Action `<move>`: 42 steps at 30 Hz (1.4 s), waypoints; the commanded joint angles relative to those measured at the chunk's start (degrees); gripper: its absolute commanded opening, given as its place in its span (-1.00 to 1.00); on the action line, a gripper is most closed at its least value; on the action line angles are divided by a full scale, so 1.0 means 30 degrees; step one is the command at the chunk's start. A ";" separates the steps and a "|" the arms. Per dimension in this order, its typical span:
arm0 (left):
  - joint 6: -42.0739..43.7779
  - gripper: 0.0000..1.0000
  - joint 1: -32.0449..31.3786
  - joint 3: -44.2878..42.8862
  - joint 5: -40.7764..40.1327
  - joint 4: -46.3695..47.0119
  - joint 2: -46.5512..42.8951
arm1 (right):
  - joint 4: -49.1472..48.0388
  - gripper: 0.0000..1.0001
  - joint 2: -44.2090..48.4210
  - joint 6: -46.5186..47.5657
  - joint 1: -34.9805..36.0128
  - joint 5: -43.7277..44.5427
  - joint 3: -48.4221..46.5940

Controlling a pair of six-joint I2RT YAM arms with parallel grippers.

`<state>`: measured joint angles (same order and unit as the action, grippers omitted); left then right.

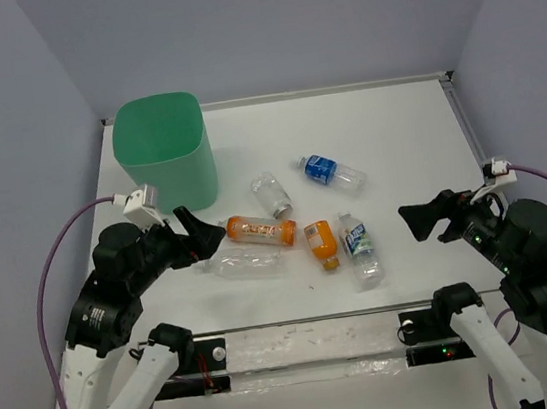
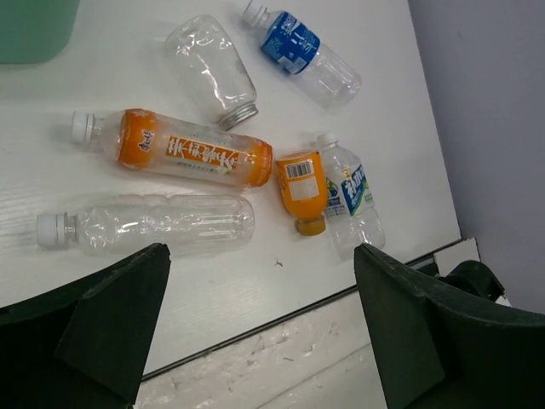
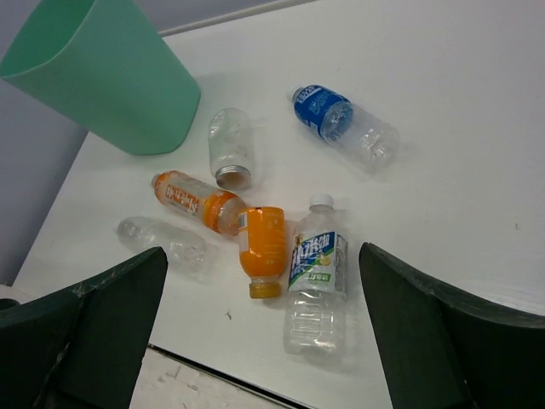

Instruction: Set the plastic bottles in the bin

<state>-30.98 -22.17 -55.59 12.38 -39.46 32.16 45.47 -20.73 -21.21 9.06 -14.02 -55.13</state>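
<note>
Seemingly at first pick, with left tool (image 1: 203, 226) and right tool (image 1: 423, 223) open, empty. Next: grip near clear bottle (image 1: 246, 265), lift to bin (image 1: 168, 168).

The bottles (image 1: 260, 229) lie clustered mid-bench, several touching; open table (image 1: 400, 132) runs along the right and far edges. The bin (image 1: 163, 148) blocks the far-left corner.

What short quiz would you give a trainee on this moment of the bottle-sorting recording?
1. True or false: the left gripper holds a bottle.
2. How many bottles lie on the table?
3. Which of these lies nearest the left gripper? A blue-labelled; B clear white-capped bottle; C green-labelled.
Key: 1 false; 2 six; 3 B.
</note>
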 commanded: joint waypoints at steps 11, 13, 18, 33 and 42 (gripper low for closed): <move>-0.0834 0.98 -0.0225 0.2884 0.2084 0.2928 0.1671 | 0.0926 0.99 0.0614 -0.0517 -0.0032 -0.1185 0.1855; -0.0981 0.98 -0.0459 0.3062 0.1851 0.3368 0.1934 | 0.0897 0.99 0.0175 -0.0663 -0.0032 -0.1040 0.1884; -0.1943 0.98 -0.3441 0.2828 -0.1192 0.4567 0.3047 | 0.0227 0.99 -0.1610 -0.0897 -0.0032 -0.1273 0.2264; -0.4203 0.98 -1.4667 0.0136 -1.1304 0.8173 1.2827 | -0.2793 0.99 -0.5715 -0.1833 0.0200 -0.1420 0.4402; -0.5550 0.98 -1.5109 -0.2239 -1.2592 0.9169 1.8511 | -0.4843 0.99 -0.7003 -0.3094 0.2689 0.0191 0.6013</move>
<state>-44.69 -67.44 -58.74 -19.77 -14.39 84.16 37.39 -40.60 -28.32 14.31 -15.68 -37.98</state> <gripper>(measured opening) 0.989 0.995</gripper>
